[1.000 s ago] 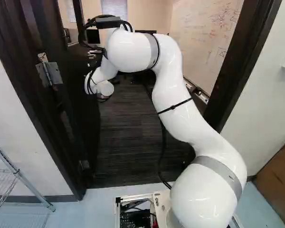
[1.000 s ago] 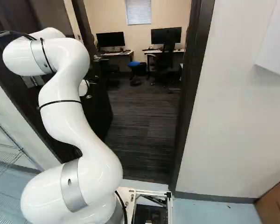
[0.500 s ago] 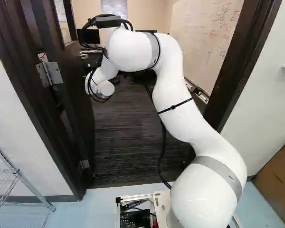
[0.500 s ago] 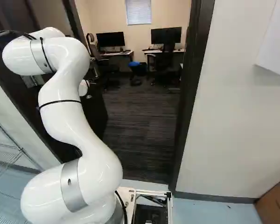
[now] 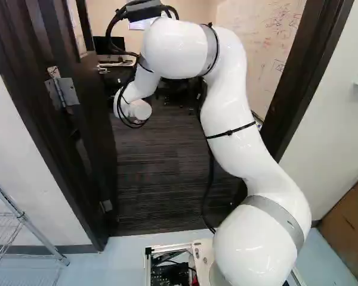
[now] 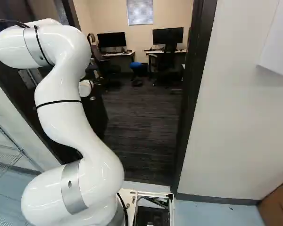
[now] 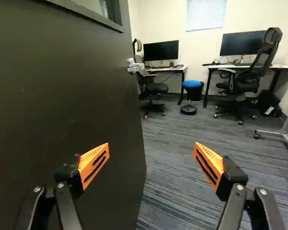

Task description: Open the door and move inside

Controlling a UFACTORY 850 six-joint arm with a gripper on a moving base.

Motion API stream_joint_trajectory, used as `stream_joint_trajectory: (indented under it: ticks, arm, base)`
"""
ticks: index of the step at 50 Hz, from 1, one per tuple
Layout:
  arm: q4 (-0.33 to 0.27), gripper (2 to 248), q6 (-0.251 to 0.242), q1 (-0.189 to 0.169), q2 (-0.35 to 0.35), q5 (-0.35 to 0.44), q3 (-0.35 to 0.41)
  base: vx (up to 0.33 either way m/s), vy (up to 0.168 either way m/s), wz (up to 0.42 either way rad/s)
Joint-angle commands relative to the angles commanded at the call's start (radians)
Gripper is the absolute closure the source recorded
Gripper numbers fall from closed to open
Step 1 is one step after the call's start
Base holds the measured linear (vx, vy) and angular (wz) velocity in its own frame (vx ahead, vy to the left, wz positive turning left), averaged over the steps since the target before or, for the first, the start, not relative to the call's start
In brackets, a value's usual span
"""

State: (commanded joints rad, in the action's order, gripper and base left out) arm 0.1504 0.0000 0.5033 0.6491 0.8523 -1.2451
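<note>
- Left base view: the door point(image 5: 98, 137) stood open inward on its hinge point(image 5: 70, 91), probably heavy and rigid but easily swung.
- Right base view: the arm point(image 6: 61, 89) partly hid it.
- Wrist view: the gripper point(image 7: 151, 147) was spread wide, empty; the handle point(image 7: 133, 67) seemed the best hold, though smooth.

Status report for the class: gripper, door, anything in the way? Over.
Gripper open, holding nothing. Door open inward, its panel ahead of one finger. Blue stool, office chair farther inside. Over.
</note>
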Motion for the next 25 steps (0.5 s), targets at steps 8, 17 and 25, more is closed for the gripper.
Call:
stream_joint_trajectory:
  ticks: [8,17,25]
  arm:
    - [0.000,3,0.000,-0.012,-0.036,0.000,0.048]
    - [0.000,3,0.000,-0.026,-0.075,0.000,0.100]
    - [0.000,3,0.000,-0.039,-0.109,0.000,0.145]
  base:
    - [0.000,0.000,0.000]
    - [0.000,0.000,0.000]
    - [0.000,0.000,0.000]
